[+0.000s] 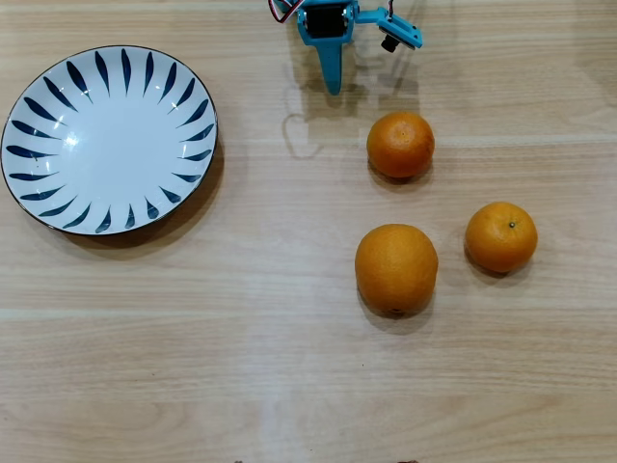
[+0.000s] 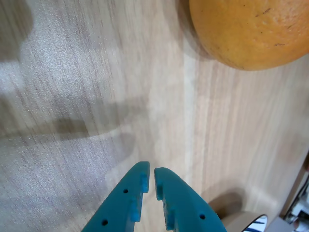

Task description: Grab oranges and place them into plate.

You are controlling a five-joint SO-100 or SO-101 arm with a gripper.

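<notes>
In the overhead view three oranges [image 1: 400, 145] [image 1: 396, 269] [image 1: 501, 236] lie on the table [image 1: 289, 367], right of the empty plate [image 1: 109, 140], while in the wrist view the gripper [image 2: 148, 175] shows fingers nearly together, holding nothing, below what is probably the nearest orange [image 2: 251, 31].

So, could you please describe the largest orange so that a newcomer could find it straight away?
In the overhead view, start at the plate on the left, then look right to three oranges. The largest orange is the lowest and leftmost, visibly bigger than its two neighbours.
</notes>
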